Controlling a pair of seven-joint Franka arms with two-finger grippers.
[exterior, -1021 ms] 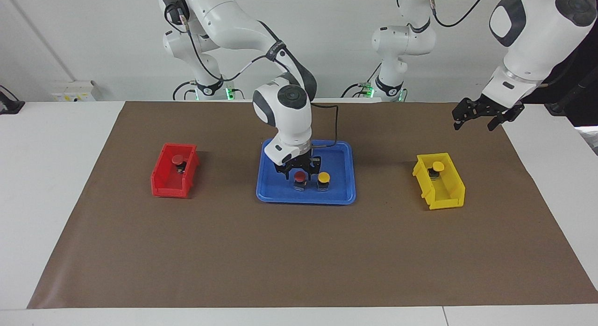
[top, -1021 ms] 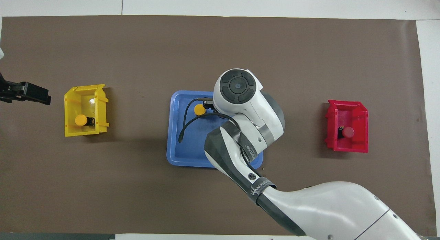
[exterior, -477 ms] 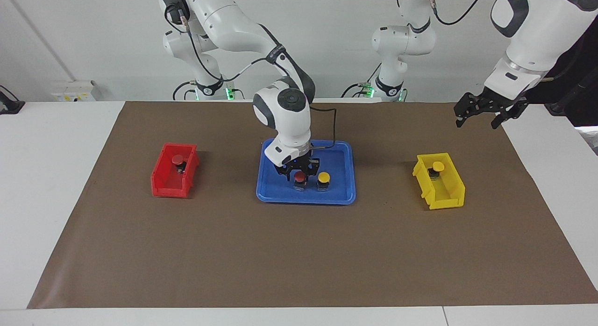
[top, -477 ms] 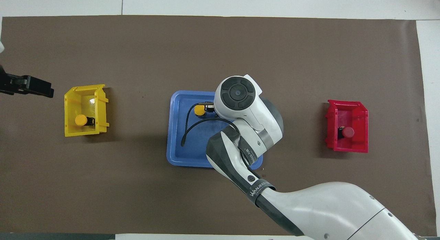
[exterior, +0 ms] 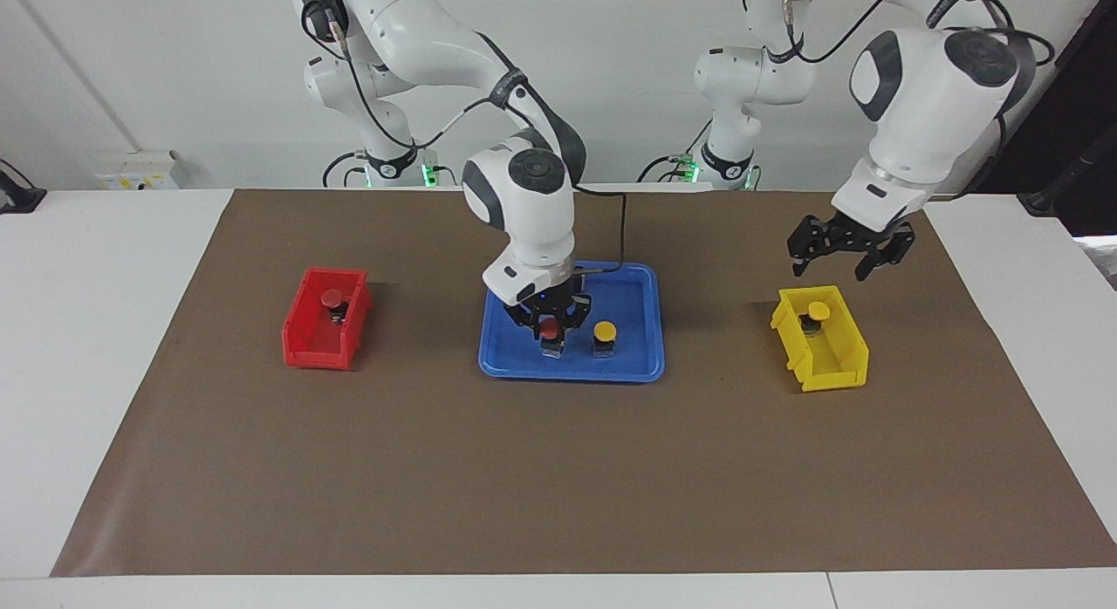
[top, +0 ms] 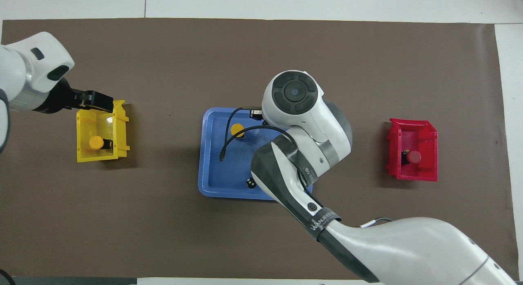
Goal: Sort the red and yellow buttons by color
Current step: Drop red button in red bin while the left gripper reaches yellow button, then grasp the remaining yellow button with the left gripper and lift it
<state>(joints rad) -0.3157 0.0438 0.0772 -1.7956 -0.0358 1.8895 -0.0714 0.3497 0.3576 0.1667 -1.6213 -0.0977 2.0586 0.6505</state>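
in the facing view, at nine o'clock on the brown mat sits the red bin, toward the right arm's end, with one red button lying in it. at the centre is the blue tray. the right gripper is over the tray, its fingertips clamped on the second red button, whose body is upright; whether it rests on the tray floor i cannot tell. just beside it, on the three o'clock side, a yellow button stands upright in the tray. at three o'clock lies the yellow bin, holding the other yellow button. the left gripper hangs over that bin's twelve o'clock end, fingers spread wide, holding nothing.
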